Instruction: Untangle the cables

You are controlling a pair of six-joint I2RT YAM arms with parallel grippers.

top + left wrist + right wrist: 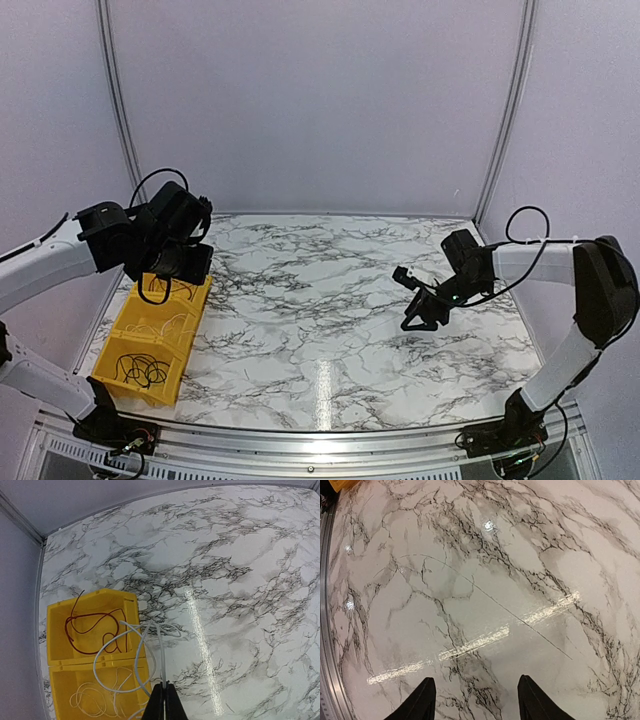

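Left arm's got a cable pinched, right arm just hanging out

Left fingers [156,705] are squeezed tight on a grey cable [160,655] that loops over the yellow bin [125,330] at the left edge of the counter [330,300]. A clump of black cables [145,372] sits in the bin's nearest compartment. Right fingers [422,702] are spread wide with nothing between them, up above the counter.

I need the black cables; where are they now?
Top view, left side: the black cables lie in the yellow bin, nearest compartment, beside the left arm's base.
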